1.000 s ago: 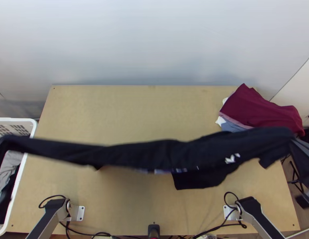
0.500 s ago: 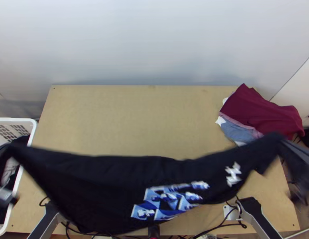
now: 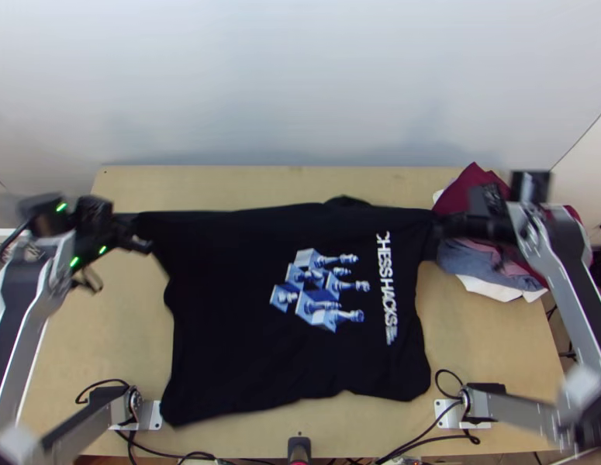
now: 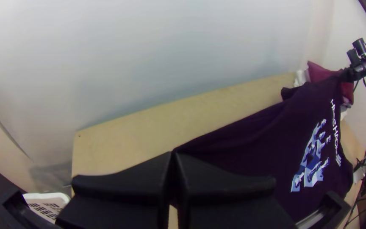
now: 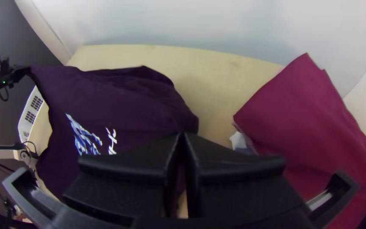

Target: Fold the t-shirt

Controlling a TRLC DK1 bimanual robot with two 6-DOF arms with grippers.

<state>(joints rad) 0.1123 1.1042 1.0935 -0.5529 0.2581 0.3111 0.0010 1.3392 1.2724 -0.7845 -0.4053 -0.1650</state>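
In the top view, the black t-shirt (image 3: 222, 310) hangs spread wide between both grippers, its blue-and-white print and white lettering facing up. My left gripper (image 3: 137, 232) is shut on its far left corner; my right gripper (image 3: 443, 226) is shut on its far right edge. The left wrist view has the left gripper (image 4: 173, 159) closed at a corner of the t-shirt (image 4: 250, 157), which stretches toward the other arm. In the right wrist view, the right gripper (image 5: 183, 140) is closed at the edge of the t-shirt (image 5: 119, 97). Whether the lower part touches the table is unclear.
A stack of clothes with a maroon cloth (image 5: 314, 127) on top lies at the table's far right corner, close by the right gripper. A white basket (image 4: 47, 203) stands beyond the left edge. Bare wood (image 3: 253, 182) shows behind the t-shirt.
Both grippers have come inward and up the picture with the t-shirt between them. It was a narrow, stretched band and now spreads broad, with its print in view.
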